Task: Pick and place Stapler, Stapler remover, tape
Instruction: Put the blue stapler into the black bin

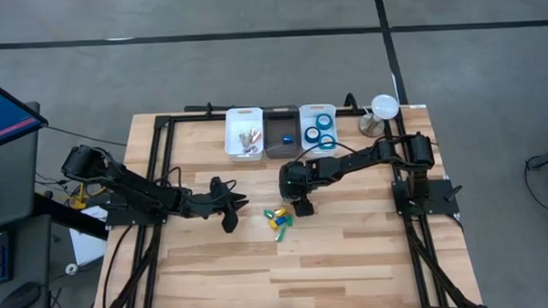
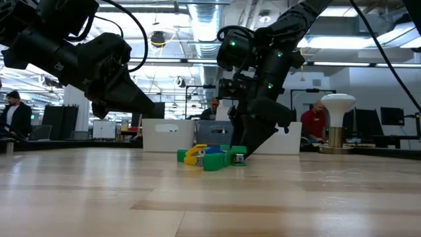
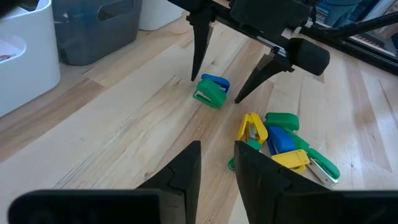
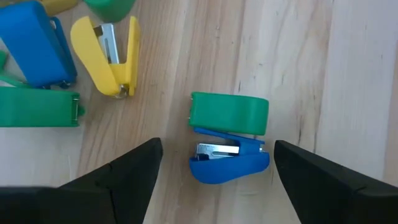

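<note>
A small green-and-blue stapler remover [image 4: 229, 137] lies on the wooden table, a little apart from a pile [image 1: 278, 221] of small green, blue and yellow staplers and removers. My right gripper [image 4: 217, 144] points steeply down over it, open, one finger on either side without touching. My left gripper [image 3: 217, 165] hovers left of the pile, aimed at it, open by a narrow gap with nothing between its fingers. Blue tape rolls [image 1: 324, 125] lie in the right-hand white bin [image 1: 304, 112].
Three bins stand in a row at the table's far edge: a white one [image 1: 230, 137] with small items, a grey one [image 1: 270, 136], and the white tape bin. A white lamp-like object [image 1: 382, 106] stands at the far right. Bare wood lies toward the near edge.
</note>
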Tool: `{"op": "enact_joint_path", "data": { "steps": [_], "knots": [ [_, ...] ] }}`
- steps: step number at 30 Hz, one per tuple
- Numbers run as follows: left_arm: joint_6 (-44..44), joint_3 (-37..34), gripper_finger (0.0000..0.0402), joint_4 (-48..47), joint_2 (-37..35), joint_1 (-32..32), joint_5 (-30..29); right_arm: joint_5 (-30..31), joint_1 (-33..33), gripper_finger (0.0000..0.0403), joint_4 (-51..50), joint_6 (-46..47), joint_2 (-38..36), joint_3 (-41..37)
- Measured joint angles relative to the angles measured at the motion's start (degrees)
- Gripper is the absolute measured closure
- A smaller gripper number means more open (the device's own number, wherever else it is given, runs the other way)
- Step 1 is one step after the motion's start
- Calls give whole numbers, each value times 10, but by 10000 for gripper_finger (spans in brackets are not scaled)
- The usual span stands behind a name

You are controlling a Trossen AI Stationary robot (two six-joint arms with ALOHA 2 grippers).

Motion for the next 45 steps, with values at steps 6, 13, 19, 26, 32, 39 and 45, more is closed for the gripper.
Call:
{"op": "enact_joint_path", "data": {
  "steps": [6, 13, 19, 26, 32, 39, 45],
  "knots": [
    [0, 0, 314, 0, 0, 0, 0, 0, 0, 100, 0, 0, 0, 0],
    [0, 0, 314, 0, 0, 0, 0, 0, 0, 131, 0, 0, -1, 0],
    [0, 0, 314, 0, 0, 0, 0, -2, 0, 154, 1, 0, -1, 0],
    [0, 0, 314, 0, 0, 0, 0, -3, 0, 189, 0, 0, -1, 0],
    [0, 0, 314, 0, 0, 0, 0, -3, 0, 224, 0, 0, -1, 0],
    [0, 0, 314, 0, 0, 0, 0, -2, 0, 216, 0, -1, -2, 0],
    [0, 0, 314, 0, 0, 0, 0, 0, 0, 195, 0, 0, -2, 0]
  ]
}}
